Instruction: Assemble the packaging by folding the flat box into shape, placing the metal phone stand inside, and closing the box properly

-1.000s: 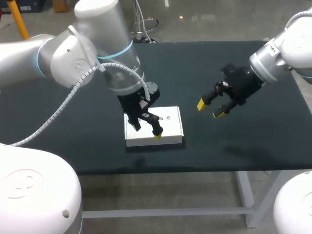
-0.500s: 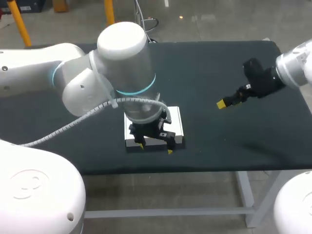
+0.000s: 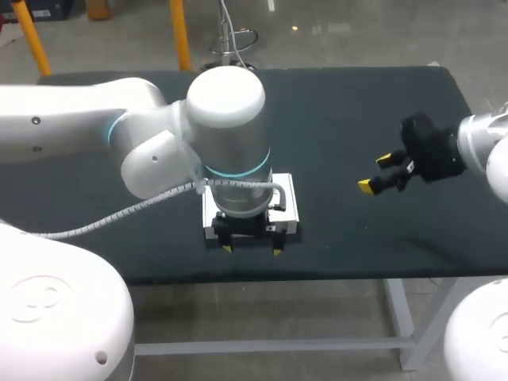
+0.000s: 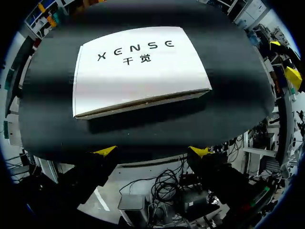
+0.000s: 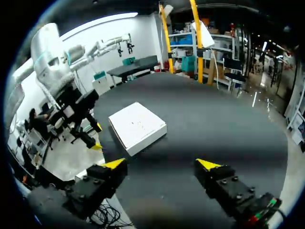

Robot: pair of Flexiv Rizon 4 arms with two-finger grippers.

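The white box [image 3: 287, 200] lies shut and flat near the table's front edge, mostly covered by my left arm in the head view. In the left wrist view the box [image 4: 138, 67] lies just ahead of my left gripper [image 4: 152, 151], which is open and empty over the table's front edge. My left gripper [image 3: 252, 250] hangs in front of the box without touching it. My right gripper [image 3: 375, 173] is open and empty, well to the right of the box. In the right wrist view the box [image 5: 137, 126] lies far ahead of that gripper [image 5: 161, 164]. No metal phone stand is in view.
The black table [image 3: 357, 103] carries only the box. Its front edge [image 3: 341, 274] runs just under my left gripper's fingertips. My left arm's wide elbow [image 3: 226, 119] hangs over the middle of the table.
My left gripper has moved from above the box to the table's front edge, with its arm swinging over the box. My right gripper has drawn back to the right.
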